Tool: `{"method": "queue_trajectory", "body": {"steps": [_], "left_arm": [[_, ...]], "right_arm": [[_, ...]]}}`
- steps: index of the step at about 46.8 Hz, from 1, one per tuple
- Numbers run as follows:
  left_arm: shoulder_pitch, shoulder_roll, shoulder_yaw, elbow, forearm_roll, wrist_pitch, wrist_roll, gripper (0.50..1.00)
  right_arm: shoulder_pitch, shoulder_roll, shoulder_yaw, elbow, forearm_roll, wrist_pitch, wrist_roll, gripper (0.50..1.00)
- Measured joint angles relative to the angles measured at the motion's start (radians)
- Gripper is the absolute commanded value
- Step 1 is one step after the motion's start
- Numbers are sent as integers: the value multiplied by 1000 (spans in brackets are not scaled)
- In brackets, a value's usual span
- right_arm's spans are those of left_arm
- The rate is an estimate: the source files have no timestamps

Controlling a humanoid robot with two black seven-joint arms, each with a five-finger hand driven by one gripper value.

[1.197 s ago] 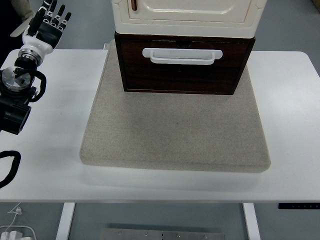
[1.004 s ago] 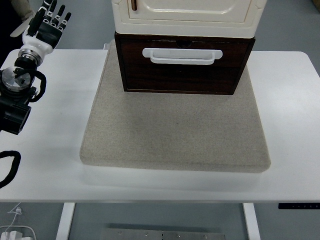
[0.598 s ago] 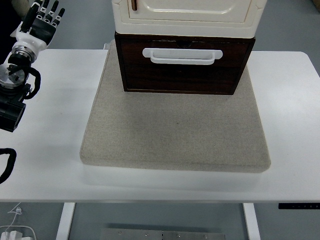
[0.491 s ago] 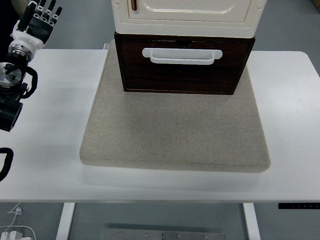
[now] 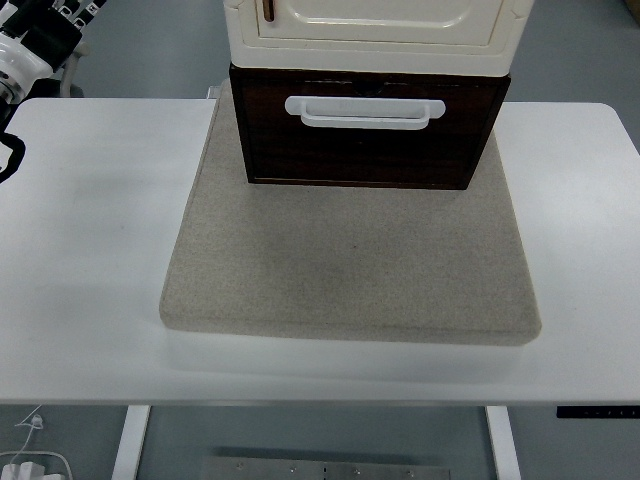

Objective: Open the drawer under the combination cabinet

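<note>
Drawer (image 5: 368,140) is seen shut at upper centre, white handle (image 5: 364,112) facing forward for pulling. Left hand (image 5: 40,35) is cropped at upper left; finger state cannot be told.

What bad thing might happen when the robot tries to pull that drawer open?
The dark drawer is shut, and the cream cabinet sits on top, so a hard tug on the white handle might slide or tip the whole stack on the grey mat. The left hand is far off, so its reach could miss.
</note>
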Motion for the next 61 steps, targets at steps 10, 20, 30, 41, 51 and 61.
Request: {"method": "queue_trajectory", "body": {"steps": [10, 20, 30, 41, 51, 61], "left_arm": [[0, 42, 6, -20, 113, -34, -1, 1000], [7, 87, 8, -81, 240, -67, -2, 1000], [13, 201, 60, -248, 324, -79, -3, 1000], [17, 361, 121, -411, 426, -80, -3, 1000], [18, 494, 129, -497, 505, -80, -3, 1000], [19, 583, 134, -593, 589, -80, -3, 1000]], "right_arm": [[0, 0, 0, 0, 0, 0, 0, 928], [0, 0, 0, 0, 0, 0, 0, 928], [0, 0, 0, 0, 0, 0, 0, 928], [0, 0, 0, 0, 0, 0, 0, 928], [0, 0, 0, 0, 0, 0, 0, 928], [0, 0, 0, 0, 0, 0, 0, 928]]}}
